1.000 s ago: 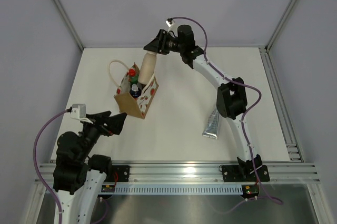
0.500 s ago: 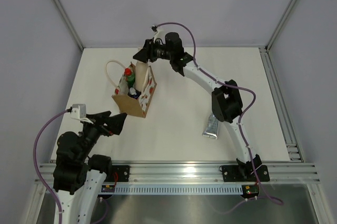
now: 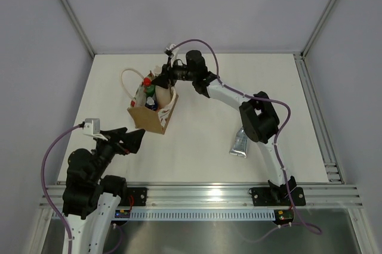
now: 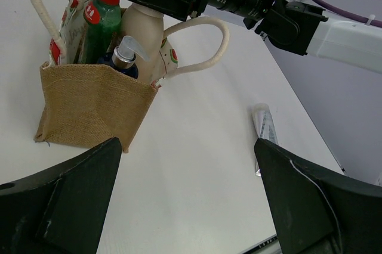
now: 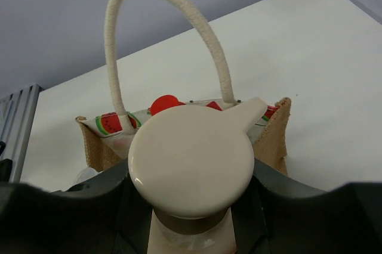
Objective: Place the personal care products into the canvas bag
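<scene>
Canvas bag (image 3: 148,121) on the matte white worktop (image 3: 209,99), in the left half and nearer the far edge than the near one. Its front wall is coarse tan woven cloth and its side panels are white with a red-and-green watermelon print. It has thick white rope handles (image 4: 197,22), one arching upright over the mouth.

Right gripper (image 3: 163,79) above the bag's mouth, its black fingers (image 5: 71,212) clenched on the neck of the beige bottle (image 4: 143,36), just under the cap. The bottle is smooth and round-shouldered with a glossy disc-shaped cap (a small tab projects from its rim). Its long axis is near vertical, cap up, with the lower body below the bag's rim; whether the base rests on the bottom cannot be told.

Also inside the bag: the green bottle (image 4: 100,24), upright with a red cap and red label, and a dark blue pump bottle (image 4: 121,60) with a silver collar.

Squeeze tube (image 3: 240,143), silver-grey and flattened, lies flat in the right half of the worktop, well apart from the bag. Its long axis runs roughly from far edge to near edge, wide crimped end toward the near edge.

Left gripper (image 3: 133,139) over the near-left part of the worktop, near the bag but not touching it, fingers spread wide and grasping nothing
</scene>
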